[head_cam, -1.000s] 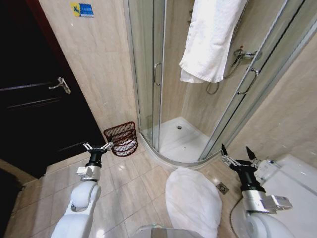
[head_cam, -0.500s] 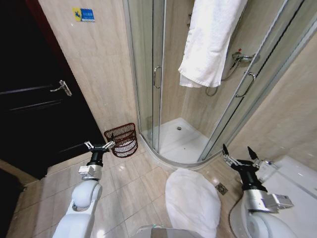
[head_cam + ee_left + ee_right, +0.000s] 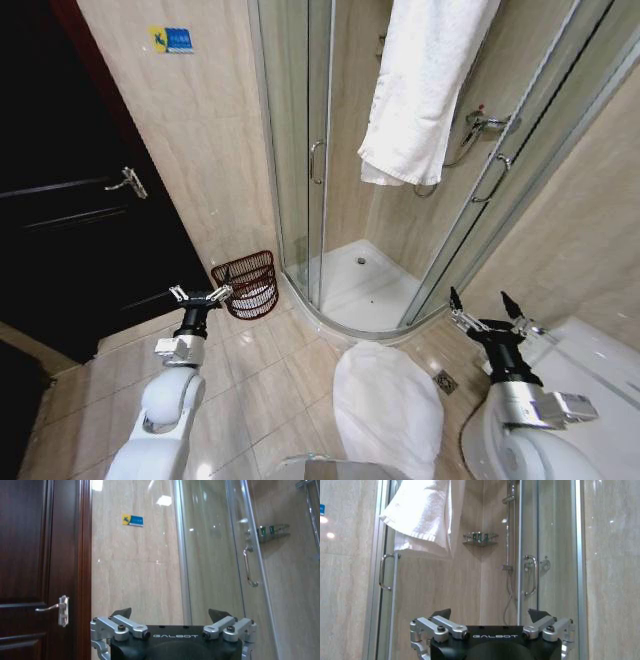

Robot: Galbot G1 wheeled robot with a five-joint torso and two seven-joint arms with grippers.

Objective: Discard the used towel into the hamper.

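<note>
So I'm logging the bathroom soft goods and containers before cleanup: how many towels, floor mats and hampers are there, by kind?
White towel, hung over the shower enclosure: 1
White floor mat: 1
Reddish-brown hamper: 1
Total: 3

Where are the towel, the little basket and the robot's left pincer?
towel point(image 3: 425, 85), head view, middle of the hanging cloth.
hamper point(image 3: 250, 283), head view, its wire side.
left pincer point(image 3: 200, 295), head view, between its open fingertips.

White towel point(image 3: 425, 85), reddish-brown openwork hamper point(image 3: 248, 284), beige tiled wall point(image 3: 200, 150), dark door point(image 3: 70, 200).
</note>
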